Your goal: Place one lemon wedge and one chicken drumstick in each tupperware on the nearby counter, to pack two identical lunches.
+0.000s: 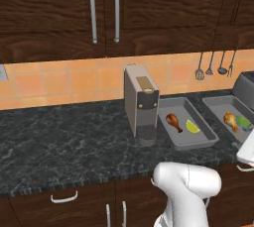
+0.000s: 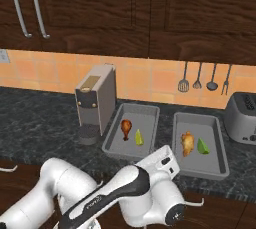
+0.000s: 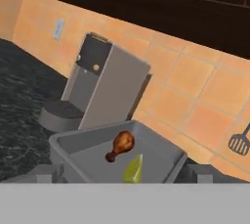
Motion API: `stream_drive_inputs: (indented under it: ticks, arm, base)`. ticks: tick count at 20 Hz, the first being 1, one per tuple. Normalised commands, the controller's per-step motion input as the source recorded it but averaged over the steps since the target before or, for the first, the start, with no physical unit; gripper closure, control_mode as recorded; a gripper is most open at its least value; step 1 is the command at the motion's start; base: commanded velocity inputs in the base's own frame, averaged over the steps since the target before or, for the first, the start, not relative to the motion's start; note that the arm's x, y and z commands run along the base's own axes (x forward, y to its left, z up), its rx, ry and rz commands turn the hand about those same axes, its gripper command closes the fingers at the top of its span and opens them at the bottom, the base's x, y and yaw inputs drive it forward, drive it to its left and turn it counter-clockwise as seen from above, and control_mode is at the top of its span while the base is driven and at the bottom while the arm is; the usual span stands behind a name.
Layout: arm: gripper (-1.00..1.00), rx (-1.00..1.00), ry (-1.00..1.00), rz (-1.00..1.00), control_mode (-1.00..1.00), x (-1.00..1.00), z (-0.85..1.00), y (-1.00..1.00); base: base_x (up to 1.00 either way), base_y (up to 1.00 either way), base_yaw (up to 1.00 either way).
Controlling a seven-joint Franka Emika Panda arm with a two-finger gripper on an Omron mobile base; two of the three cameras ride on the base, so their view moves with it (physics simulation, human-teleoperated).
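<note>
hovering claw (image 3: 124,176) open above tray (image 3: 161,157)

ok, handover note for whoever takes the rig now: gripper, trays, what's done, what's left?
Gripper: open, holding nothing.
Left tray: drumstick and lemon wedge inside, lying apart.
Right tray: second drumstick and second wedge inside, close together.
Both trays sit on the counter, right of the coffee machine.
Done: both lunches look packed.
Left: apparently nothing; keep the arm clear.

Arm (image 2: 125,193) shell: glossy white, rounded segments.
Joints: dark grey to black bands between segments.
Markings: small pale lettering on the dark band, unreadable; possibly a maker's name.
Joint cap: circular, dark, recessed.
</note>
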Motion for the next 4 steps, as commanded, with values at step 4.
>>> stream_drive_inputs:
  ticks: [4]
  arm:
    - [-1.00, 0.24, 0.05, 0.00, -1.00, 0.00, 0.64, -0.37]
  base:
    - [0.00, 0.00, 0.00]
